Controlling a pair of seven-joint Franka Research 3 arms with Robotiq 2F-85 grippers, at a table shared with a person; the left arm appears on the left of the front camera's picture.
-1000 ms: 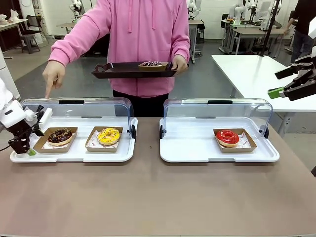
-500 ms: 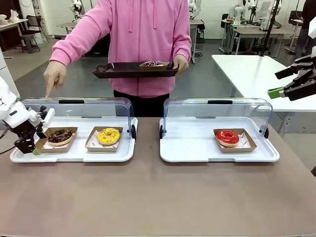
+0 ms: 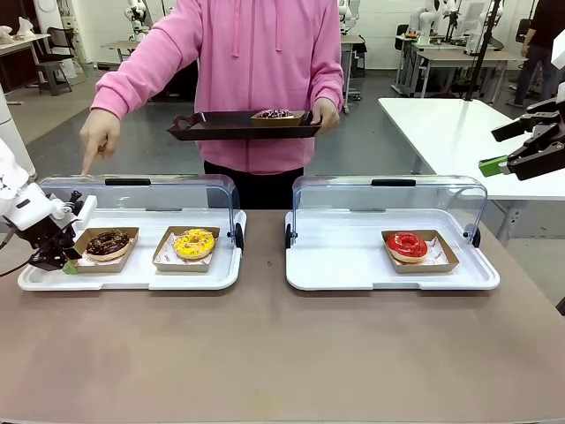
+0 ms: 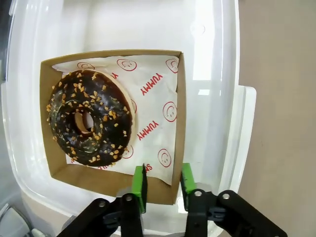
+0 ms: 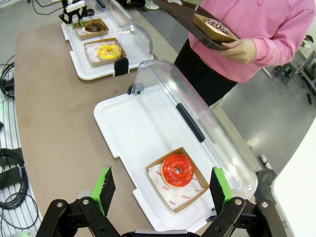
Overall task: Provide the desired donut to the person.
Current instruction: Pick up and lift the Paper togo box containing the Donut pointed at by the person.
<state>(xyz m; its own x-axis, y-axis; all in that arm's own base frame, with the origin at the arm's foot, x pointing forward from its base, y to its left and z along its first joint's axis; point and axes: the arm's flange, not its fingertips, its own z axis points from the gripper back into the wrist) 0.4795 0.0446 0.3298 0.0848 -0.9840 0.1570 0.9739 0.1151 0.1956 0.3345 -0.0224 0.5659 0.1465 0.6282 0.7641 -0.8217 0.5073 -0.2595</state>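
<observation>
The person (image 3: 256,79) stands at the far side, one hand (image 3: 97,134) pointing down over the left display case (image 3: 132,278). Inside it a cardboard tray (image 4: 180,98) holds the chocolate nut donut (image 4: 89,117). My left gripper (image 4: 163,183) has its pads narrowly parted around the tray's near left corner, and I cannot tell whether they pinch it. My right gripper (image 5: 162,190) hangs wide open, far right.

Front across table (image 3: 265,353) at person (image 3: 256,79); left wrist close over chocolate donut (image 4: 106,123), shared with high right wrist.

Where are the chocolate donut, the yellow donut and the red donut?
chocolate donut (image 4: 108,123), left wrist view, on the icing beside its hole.
yellow donut (image 3: 205,245), front view, on the ring beside its hole.
red donut (image 5: 167,174), right wrist view, on the glazed ring beside its hole.
</observation>
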